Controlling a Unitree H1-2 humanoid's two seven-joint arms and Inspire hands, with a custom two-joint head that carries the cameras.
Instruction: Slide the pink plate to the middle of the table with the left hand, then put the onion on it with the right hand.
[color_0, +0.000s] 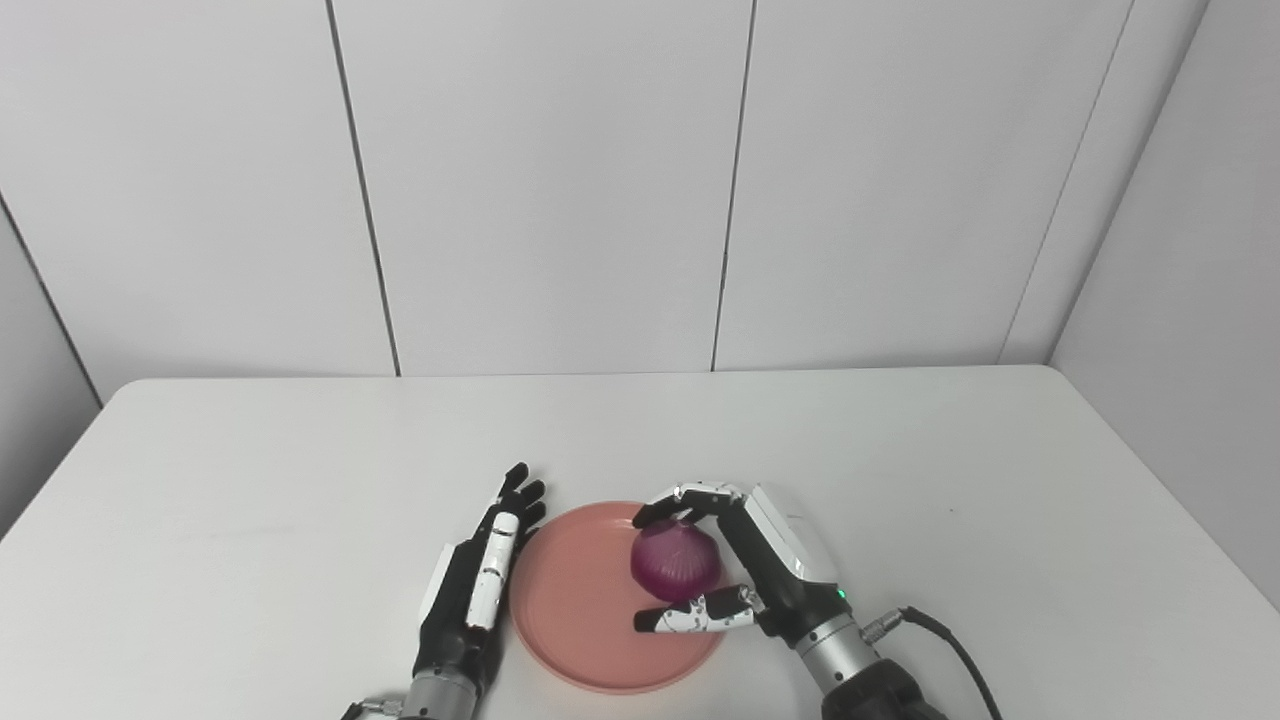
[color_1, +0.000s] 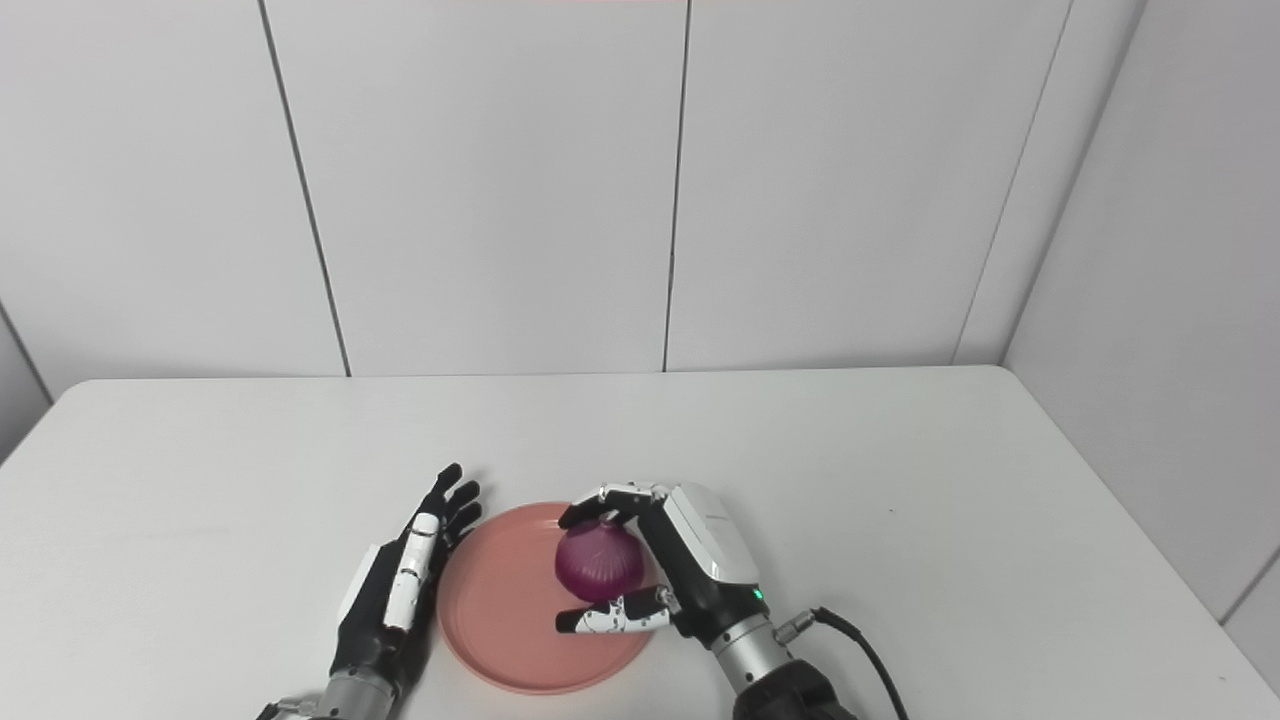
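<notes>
The pink plate (color_0: 580, 610) lies on the white table near its front edge, about mid-width. Over the plate's right part is a purple onion (color_0: 675, 560), and my right hand (color_0: 745, 565) is shut on it, fingers curled over its top and thumb beneath its near side. Whether the onion touches the plate cannot be told. My left hand (color_0: 480, 575) rests open on its side, fingers straight, right beside the plate's left rim. In the right eye view the onion (color_1: 598, 562) and plate (color_1: 500, 610) appear the same way.
The white table (color_0: 250, 480) stretches to a grey panelled wall behind. A black cable (color_0: 950, 650) trails from my right wrist over the table at the lower right.
</notes>
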